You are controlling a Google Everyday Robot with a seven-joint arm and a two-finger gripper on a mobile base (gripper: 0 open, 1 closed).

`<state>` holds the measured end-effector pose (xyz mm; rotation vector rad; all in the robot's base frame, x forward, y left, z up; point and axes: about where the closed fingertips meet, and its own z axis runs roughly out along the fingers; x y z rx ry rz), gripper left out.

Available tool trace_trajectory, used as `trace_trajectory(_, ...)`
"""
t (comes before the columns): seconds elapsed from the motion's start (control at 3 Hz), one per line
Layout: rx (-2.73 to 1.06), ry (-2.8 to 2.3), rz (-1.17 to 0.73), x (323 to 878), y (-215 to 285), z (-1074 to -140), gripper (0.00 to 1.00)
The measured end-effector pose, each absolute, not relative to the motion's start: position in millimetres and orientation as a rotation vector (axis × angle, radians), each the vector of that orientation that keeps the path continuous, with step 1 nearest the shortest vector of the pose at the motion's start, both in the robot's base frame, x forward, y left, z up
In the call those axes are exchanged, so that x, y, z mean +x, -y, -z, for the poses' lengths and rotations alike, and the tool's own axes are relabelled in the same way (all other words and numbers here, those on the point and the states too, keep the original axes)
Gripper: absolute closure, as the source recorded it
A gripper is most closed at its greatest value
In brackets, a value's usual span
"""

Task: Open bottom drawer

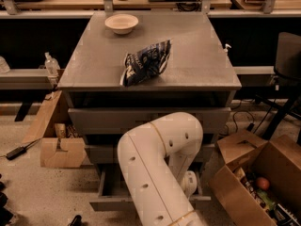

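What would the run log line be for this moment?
bottom drawer: partly out | arm: folded down in front | gripper: hidden behind arm near drawer | cabinet top: bowl, bag

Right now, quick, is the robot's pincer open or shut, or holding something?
Pincer: cannot be told; it is low at the pulled-out bottom drawer, mostly hidden behind the white arm.

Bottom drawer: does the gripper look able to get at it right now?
Probably yes: the gripper is down at the partly open bottom drawer, nothing visible between them, though the arm blocks my view there.
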<state>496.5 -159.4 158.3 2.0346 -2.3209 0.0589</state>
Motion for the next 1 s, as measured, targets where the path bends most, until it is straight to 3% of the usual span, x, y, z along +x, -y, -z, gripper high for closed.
trace_trajectory(0.33, 2.034, 2.32, -0.058, 495.8, 159.6, -157.8, 0.84)
trace_trajectory(0.67, 2.034, 2.32, -0.058, 495.8, 159.6, -157.8, 0.61)
trace_trajectory(1.0, 2.034, 2.32, -0.058, 495.7, 159.6, -157.8, 0.3)
